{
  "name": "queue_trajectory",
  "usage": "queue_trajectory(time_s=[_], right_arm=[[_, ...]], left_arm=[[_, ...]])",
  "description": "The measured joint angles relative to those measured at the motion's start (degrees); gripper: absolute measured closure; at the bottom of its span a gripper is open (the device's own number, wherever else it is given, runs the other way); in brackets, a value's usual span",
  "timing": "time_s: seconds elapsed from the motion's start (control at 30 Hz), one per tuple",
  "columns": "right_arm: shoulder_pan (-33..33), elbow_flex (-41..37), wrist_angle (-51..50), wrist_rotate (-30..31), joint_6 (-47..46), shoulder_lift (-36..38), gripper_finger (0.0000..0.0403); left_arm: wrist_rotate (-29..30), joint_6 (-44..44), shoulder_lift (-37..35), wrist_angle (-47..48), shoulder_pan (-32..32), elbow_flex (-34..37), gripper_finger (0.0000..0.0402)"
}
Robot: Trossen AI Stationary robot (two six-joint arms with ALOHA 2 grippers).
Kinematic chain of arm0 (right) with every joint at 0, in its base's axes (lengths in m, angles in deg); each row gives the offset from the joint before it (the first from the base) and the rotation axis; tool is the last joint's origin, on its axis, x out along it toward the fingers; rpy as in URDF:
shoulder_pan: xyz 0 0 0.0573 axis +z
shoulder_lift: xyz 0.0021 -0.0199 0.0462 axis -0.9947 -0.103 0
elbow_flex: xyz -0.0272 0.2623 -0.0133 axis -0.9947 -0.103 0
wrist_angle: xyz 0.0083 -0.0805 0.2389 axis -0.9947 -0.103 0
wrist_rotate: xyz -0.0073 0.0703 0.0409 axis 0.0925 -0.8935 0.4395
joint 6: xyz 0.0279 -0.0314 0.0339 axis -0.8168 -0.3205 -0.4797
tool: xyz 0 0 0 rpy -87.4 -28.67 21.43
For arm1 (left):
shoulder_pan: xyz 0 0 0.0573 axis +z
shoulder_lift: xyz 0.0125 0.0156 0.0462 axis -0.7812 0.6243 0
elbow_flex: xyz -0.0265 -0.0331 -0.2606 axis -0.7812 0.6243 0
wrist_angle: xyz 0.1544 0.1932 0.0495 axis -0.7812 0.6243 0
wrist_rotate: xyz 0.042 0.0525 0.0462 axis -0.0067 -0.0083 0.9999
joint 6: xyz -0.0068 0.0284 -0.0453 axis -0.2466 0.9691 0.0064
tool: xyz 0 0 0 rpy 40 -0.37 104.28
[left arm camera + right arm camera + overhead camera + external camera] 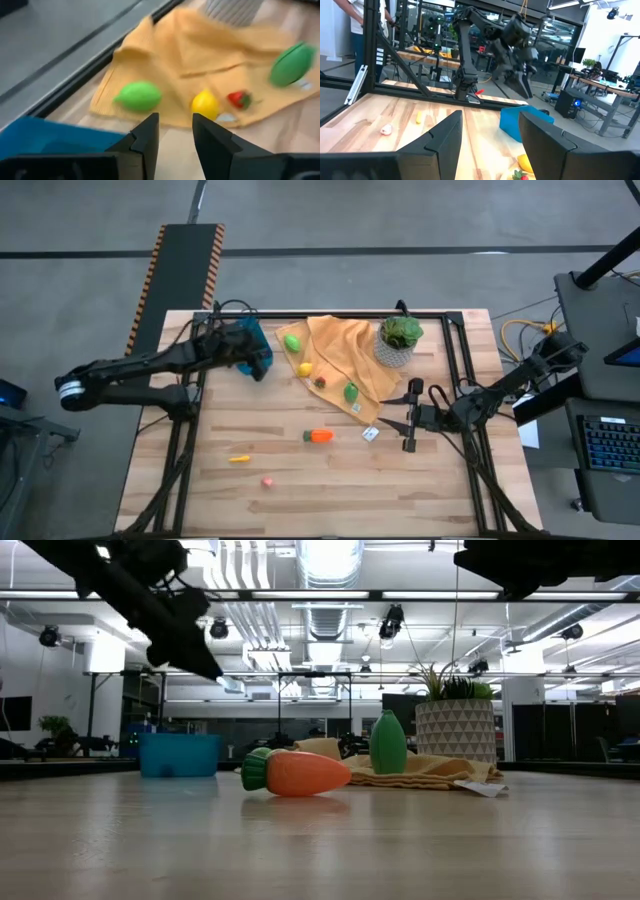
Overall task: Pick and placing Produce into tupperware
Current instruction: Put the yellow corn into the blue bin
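Closest to the low camera, an orange carrot (297, 773) lies on its side on the table (300, 490), with a green pear-shaped piece (387, 743) standing upright behind it on the orange-yellow cloth (425, 772). The left gripper (174, 131) is held above the table at the blue tupperware (252, 347), its jaws slightly apart with nothing between them; just beyond them a green lime-shaped fruit (138, 95), a yellow lemon (205, 103) and a small red piece (239, 99) rest on the cloth. The tupperware sits at the table's far left, beside the cloth, and its inside cannot be made out. The right gripper (410, 420) is stationed over the table's right side, its jaws wide apart and empty. Between it and the carrot lies a small white item (371, 434). A potted plant (398, 340) stands at the cloth's far right corner. Well apart, near the front edge, a small yellow piece (239, 458) and a pink piece (267, 481) lie on bare wood.
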Motion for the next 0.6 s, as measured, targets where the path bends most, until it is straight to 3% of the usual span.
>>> queue_trajectory(time_s=[0.1, 0.37, 0.6], right_arm=[[0.00, 0.00, 0.00, 0.00, 0.00, 0.00, 0.0216], [0.02, 0.00, 0.00, 0.00, 0.00, 0.00, 0.0216], [0.00, 0.00, -0.01, 0.00, 0.00, -0.01, 0.0216]], left_arm=[[-2.37, 0.00, -2.83, -1.53, -1.30, 0.00, 0.0298], [-18.35, 3.01, -8.45, -9.22, -6.61, 0.33, 0.0298], [-21.13, 7.99, -11.61, -17.05, -13.26, 0.89, 0.0298]])
